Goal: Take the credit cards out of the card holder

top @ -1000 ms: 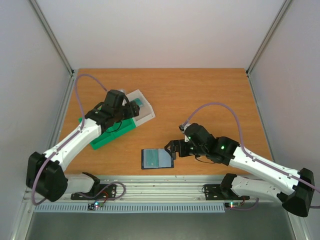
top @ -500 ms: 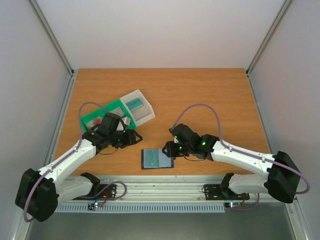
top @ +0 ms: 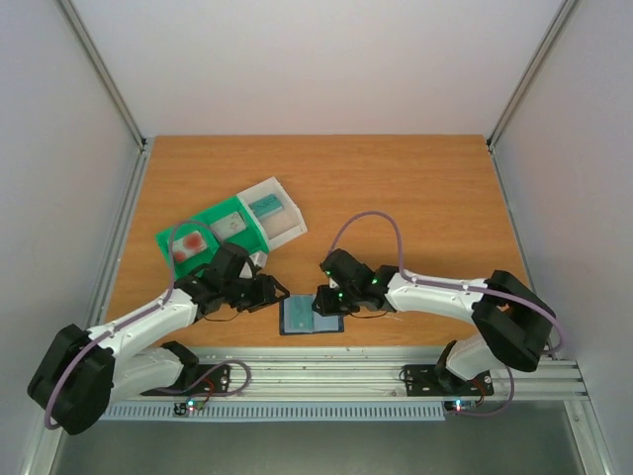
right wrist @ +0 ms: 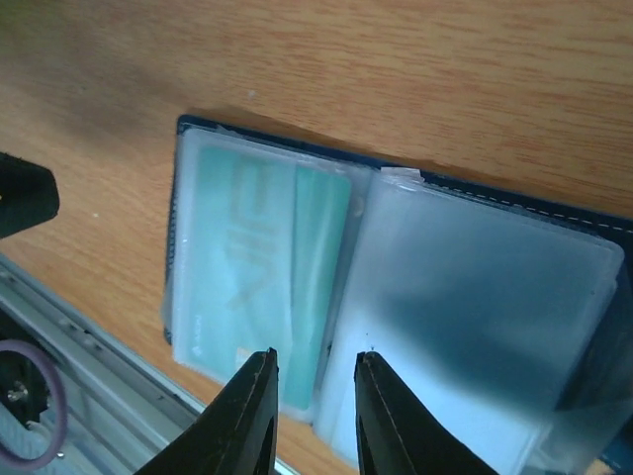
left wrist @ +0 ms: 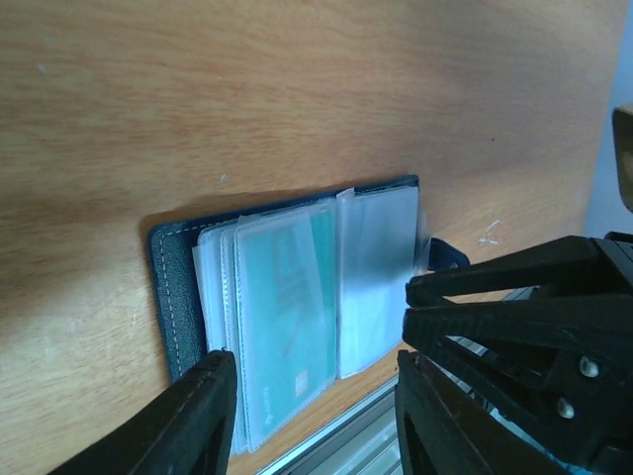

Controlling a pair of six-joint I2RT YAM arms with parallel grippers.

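Note:
The card holder lies open near the table's front edge, its clear sleeves fanned out. A teal credit card shows inside the left sleeves. The right sleeve looks cloudy and dark, so I cannot tell what it holds. My left gripper hovers at the holder's left edge, open, with its fingers straddling the sleeves. My right gripper is over the holder's middle fold, jaws a narrow gap apart with nothing between them.
A green-and-white compartment tray stands behind the left arm, with a teal card in its white end and a reddish item in a green compartment. The metal rail runs just below the holder.
The left arm swung from the tray down to the holder's left side. The right gripper moved left onto the holder. Both jaws have narrowed.

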